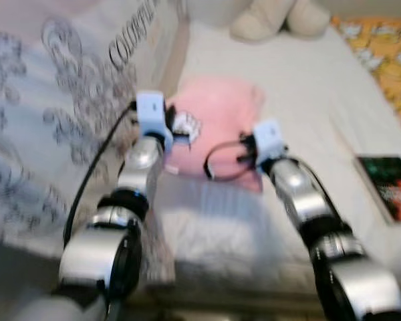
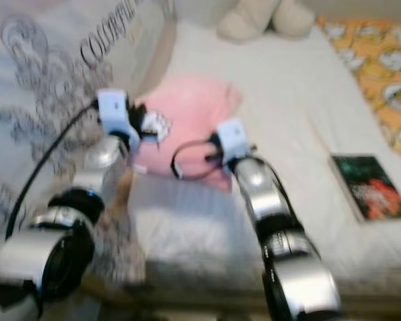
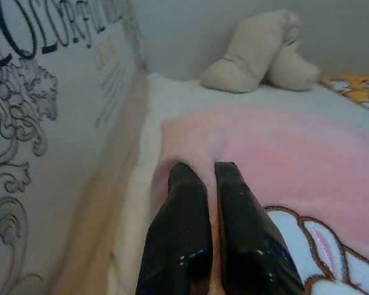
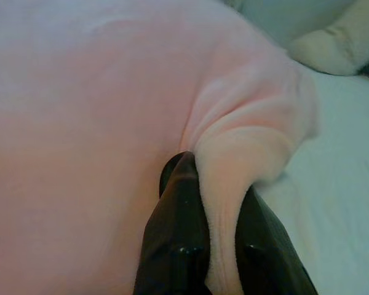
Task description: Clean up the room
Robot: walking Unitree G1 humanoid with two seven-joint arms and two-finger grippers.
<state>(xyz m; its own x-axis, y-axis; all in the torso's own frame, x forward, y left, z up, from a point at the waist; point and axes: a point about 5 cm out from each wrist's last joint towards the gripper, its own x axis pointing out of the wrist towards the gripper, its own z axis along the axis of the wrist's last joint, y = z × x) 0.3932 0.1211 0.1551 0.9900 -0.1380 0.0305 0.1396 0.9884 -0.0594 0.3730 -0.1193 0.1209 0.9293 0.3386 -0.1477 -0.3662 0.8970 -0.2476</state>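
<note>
So both arms are out over the bed (image 1: 307,87) working on the pink fleece blanket (image 1: 217,110), which lies mostly flat near the middle-left of the mattress, right next to the big upright surface covered in patterned cloth on the robot's left.

The right gripper (image 4: 216,175) has its fingers clamped around a ridge of the fleece, and you can see the fabric bunched up between them. The left gripper (image 3: 204,175) has its fingers pressed nearly together at the blanket's edge near the cartoon patch (image 3: 332,252); looks like a thin bit of fleece is pinched there, but I wouldn't swear to it.

My guess is two corners are being held so it can be lifted and spread or folded.

There's also a book (image 1: 391,184) on the right side of the bed and a cream plush toy (image 1: 277,17) by the wall.
</note>
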